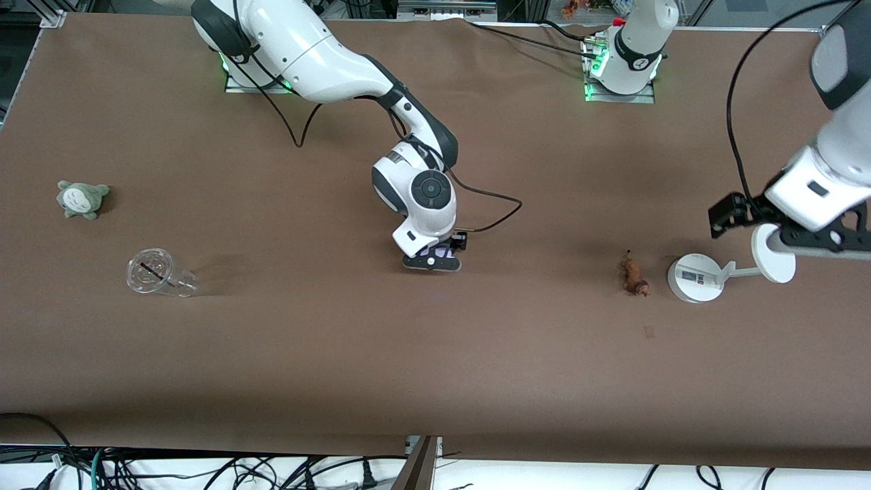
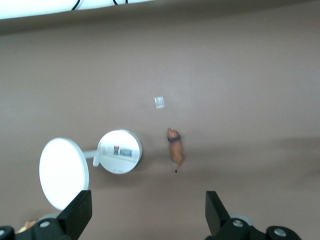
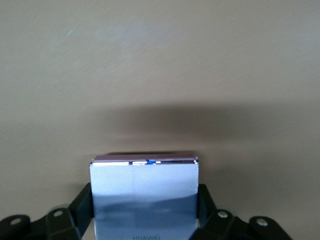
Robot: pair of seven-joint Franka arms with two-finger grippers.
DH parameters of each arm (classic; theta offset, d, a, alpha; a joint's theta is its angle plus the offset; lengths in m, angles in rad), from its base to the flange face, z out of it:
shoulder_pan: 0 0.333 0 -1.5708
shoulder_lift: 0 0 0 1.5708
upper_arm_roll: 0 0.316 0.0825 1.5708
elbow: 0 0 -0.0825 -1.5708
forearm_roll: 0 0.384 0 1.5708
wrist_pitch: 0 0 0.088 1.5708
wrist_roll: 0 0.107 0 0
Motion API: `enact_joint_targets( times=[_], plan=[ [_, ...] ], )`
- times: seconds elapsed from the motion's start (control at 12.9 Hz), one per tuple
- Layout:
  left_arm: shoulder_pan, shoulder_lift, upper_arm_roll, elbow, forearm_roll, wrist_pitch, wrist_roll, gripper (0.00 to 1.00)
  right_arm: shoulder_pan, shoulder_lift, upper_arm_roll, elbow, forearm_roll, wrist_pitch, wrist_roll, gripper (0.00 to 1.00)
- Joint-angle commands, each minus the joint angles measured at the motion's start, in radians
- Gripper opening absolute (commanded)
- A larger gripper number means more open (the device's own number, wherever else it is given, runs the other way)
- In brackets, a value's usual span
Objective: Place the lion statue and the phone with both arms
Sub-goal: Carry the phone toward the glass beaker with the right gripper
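Surface (image 1: 435, 367): covered in plain brown sheeting, with a small pale square patch (image 1: 648, 331) lying flat on it toward the left arm's end
Grey-green plush toy (image 1: 81, 199): sits on the brown cover near the right arm's end; pale belly and face showing
Clear plastic cup (image 1: 155, 273): stands upright, nearer the front camera than the plush toy; domed lid on, with a dark straw across it
White stand (image 1: 695, 278): round base with a small label; a thin arm carries a white disc
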Motion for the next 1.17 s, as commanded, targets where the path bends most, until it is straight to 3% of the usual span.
enact_joint_targets(
  times=[0.0, 0.23, 0.39, 0.62, 0.85, 1.09],
  plan=[
    [-0.043, -0.089, 0.056, -0.115, -0.008, 0.042, 0.007, 1.00, -0.083, -0.159, 0.006, -0.016, 0.008, -0.213, -0.150, 0.00],
    [-0.039, -0.078, 0.050, -0.086, -0.006, -0.037, 0.004, 1.00, -0.161, -0.299, 0.004, -0.041, 0.034, -0.407, -0.264, 0.00],
    [-0.040, -0.077, 0.045, -0.078, -0.006, -0.053, 0.009, 1.00, -0.221, -0.408, 0.001, -0.123, 0.037, -0.467, -0.360, 0.00],
    [-0.040, -0.061, 0.045, -0.058, -0.006, -0.051, 0.010, 1.00, -0.255, -0.528, -0.065, -0.218, 0.039, -0.512, -0.504, 0.00],
    [-0.040, -0.063, 0.045, -0.057, -0.005, -0.056, 0.010, 1.00, -0.255, -0.614, -0.183, -0.356, 0.078, -0.457, -0.707, 0.00],
    [-0.042, -0.063, 0.035, -0.058, 0.004, -0.059, 0.000, 1.00, -0.255, -0.691, -0.284, -0.623, 0.091, -0.180, -0.880, 0.00]
  ],
)
